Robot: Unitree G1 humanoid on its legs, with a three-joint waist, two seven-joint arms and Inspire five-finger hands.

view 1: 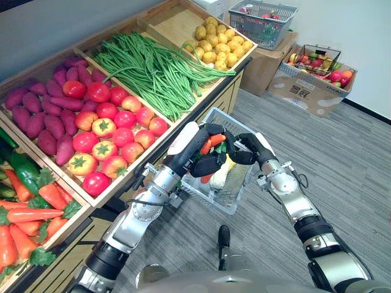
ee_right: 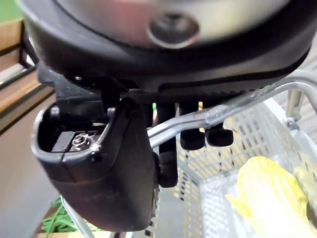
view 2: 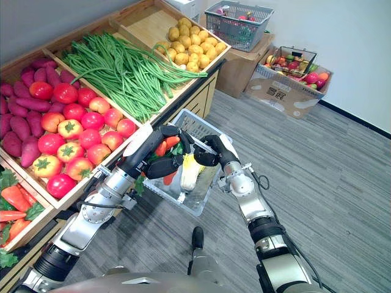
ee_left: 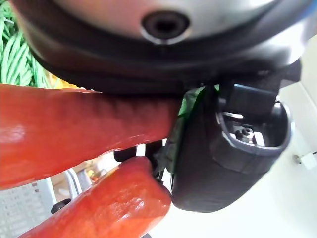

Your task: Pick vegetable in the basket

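1. Left hand: the fingers are curled round orange carrots, held just above the open basket.
2. Treat the carrots as light, stiff and smooth-skinned, and expect them to slip lengthwise. Grip across the thick mid-length, not at the leafy tops.
3. Below those fingers, a pale yellow leafy vegetable lies in the basket. Judge it soft and easily bruised.
4. Right hand: the fingers are hooked round the basket's metal handle, carrying the basket beside the counter.
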